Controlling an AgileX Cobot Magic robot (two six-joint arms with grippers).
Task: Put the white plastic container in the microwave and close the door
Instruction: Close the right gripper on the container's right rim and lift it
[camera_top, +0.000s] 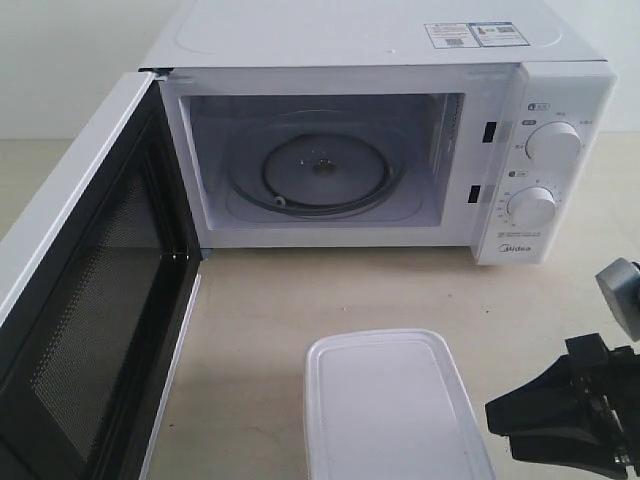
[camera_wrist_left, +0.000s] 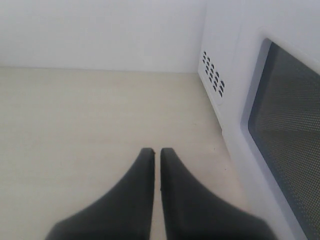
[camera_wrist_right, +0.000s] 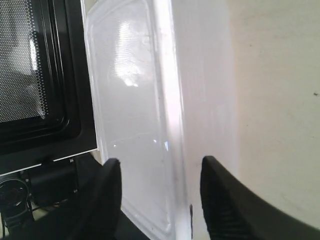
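The white microwave (camera_top: 560, 90) stands at the back, its glass turntable (camera_top: 320, 170) bare. Its door (camera_top: 90, 330) is swung wide open to the left, black mesh inner face showing. The white plastic container (camera_top: 385, 405) lies flat on the table in front of the opening. My right gripper (camera_top: 500, 428) is just right of it, open. In the right wrist view the right gripper (camera_wrist_right: 160, 162) straddles the long edge of the container (camera_wrist_right: 135, 110) without touching. My left gripper (camera_wrist_left: 153, 150) is shut on nothing, beside the outer window of the door (camera_wrist_left: 287, 150).
The beige tabletop (camera_top: 260, 300) runs between the microwave and the container. Two round knobs (camera_top: 552, 142) (camera_top: 532, 207) sit on the right panel. The open door blocks the left side. Side vents (camera_wrist_left: 212, 75) of the microwave lie ahead of the left gripper.
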